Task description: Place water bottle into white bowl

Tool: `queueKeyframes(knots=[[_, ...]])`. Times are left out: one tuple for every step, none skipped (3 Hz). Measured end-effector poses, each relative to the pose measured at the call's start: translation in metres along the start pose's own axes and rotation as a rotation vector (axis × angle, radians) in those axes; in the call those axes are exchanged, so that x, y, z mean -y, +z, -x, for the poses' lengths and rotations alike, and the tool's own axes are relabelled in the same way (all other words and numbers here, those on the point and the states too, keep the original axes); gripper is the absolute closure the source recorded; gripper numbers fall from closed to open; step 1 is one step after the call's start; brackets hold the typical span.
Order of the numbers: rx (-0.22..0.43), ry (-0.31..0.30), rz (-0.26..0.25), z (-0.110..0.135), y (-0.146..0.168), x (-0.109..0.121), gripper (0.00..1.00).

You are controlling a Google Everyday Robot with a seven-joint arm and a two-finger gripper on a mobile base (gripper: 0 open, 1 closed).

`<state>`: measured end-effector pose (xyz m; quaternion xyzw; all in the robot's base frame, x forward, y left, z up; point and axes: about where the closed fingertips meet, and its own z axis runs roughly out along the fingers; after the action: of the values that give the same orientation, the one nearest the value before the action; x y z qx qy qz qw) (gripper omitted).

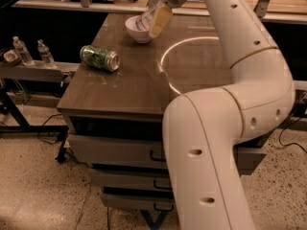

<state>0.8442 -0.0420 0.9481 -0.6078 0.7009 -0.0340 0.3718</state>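
Observation:
The white bowl (135, 31) stands at the back of the brown table top (139, 80). The water bottle (146, 18), clear with a pale label band, is tilted over the bowl with its lower end at the bowl's rim. My gripper (154, 25) comes down from the top of the view and is open by the bottle. One cream fingertip (161, 19) lies along the bottle's right side. The bottle's cap is hidden by the gripper.
A green patterned can (100, 58) lies on its side at the table's left. Two tiny clear bottles (22, 51) stand on a low shelf to the left. My white arm (225, 128) covers the table's right front. Drawers (120, 150) sit under the top.

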Motion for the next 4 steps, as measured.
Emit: queueKeyframes(knots=[[0.113,0.078,-0.003,0.010,-0.035,0.004,0.00],[0.240,0.213,-0.033,0.004,-0.080,0.017,0.00],[0.352,0.398,-0.177,-0.031,-0.161,0.055,0.00],[0.382,0.473,-0.282,-0.052,-0.208,0.077,0.00]])
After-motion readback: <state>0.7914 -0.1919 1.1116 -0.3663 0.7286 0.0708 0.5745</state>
